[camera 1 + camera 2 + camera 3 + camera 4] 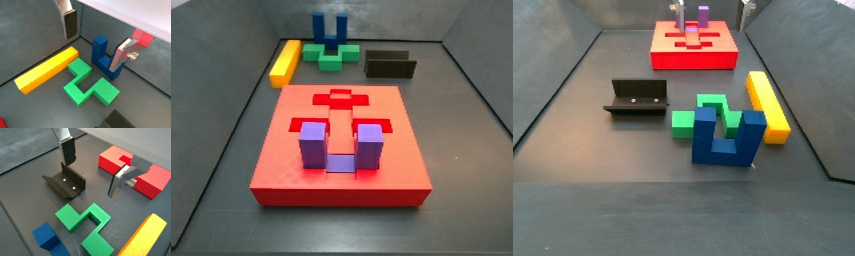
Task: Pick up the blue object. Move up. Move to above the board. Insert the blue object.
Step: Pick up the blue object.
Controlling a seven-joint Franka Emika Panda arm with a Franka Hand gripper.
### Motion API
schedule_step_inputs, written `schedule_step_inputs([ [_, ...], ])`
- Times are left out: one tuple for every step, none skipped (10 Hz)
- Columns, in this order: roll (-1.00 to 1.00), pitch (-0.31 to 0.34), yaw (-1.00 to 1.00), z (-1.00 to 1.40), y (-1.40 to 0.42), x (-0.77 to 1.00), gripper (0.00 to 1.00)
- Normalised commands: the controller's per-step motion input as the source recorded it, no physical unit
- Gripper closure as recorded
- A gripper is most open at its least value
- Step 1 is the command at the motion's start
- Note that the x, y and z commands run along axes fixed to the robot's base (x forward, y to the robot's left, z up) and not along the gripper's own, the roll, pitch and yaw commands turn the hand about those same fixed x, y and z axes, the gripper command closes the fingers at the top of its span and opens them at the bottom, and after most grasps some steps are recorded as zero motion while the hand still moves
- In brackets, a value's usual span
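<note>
While our gripper point(93, 42) hangs above the floor with its jaws spread wide and nothing between them, the blue object point(727, 135) stands upright on the floor, close to the green block point(696, 112) and just beside the yellow bar point(767, 104). We see the board point(341, 180) well apart, purple block point(338, 146) on it.

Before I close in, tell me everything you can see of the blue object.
The blue object is a dark blue, matte, plastic-looking U-shaped block: two upright prongs joined by a low base. It stands upright on the dark floor, away from the red board, with the green piece close to one side and the yellow bar just beyond it. In a wrist view, one prong shows beyond the gripper, whose fingers are spread; nothing grips it yet.
</note>
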Motion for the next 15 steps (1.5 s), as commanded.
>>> schedule_step_inputs([
  [-0.03, 0.0, 0.0, 0.0, 0.1, 0.0, 0.0],
  [-0.25, 0.0, 0.0, 0.0, 0.6, 0.23, 0.0],
  [-0.23, 0.0, -0.05, 0.04, 0.75, 0.3, 0.0],
  [-0.16, 0.036, -0.1, 0.05, 0.74, 0.34, 0.0],
  [-0.09, 0.046, -0.11, 0.02, 0.75, 0.36, 0.0],
  [-0.01, 0.049, -0.13, 0.0, 0.66, 0.35, 0.0],
  [0.01, 0.053, -0.15, 0.0, 0.61, 0.33, 0.0],
  [0.12, 0.066, -0.13, 0.0, 0.54, 0.32, 0.0],
  [0.25, 0.083, -0.16, -0.07, 0.42, 0.3, 0.0],
  [0.25, 0.104, -0.21, -0.12, 0.27, 0.31, 0.0],
  [0.17, 0.093, -0.25, -0.27, 0.03, 0.25, 0.0],
  [0.07, 0.024, -0.09, -0.37, 0.0, 0.06, 0.0],
  [0.02, 0.0, -0.01, -0.38, 0.0, 0.0, 0.0],
  [0.04, 0.0, -0.07, -0.34, 0.0, 0.02, 0.0],
  [0.09, 0.024, -0.21, -0.3, 0.0, 0.08, 0.0],
])
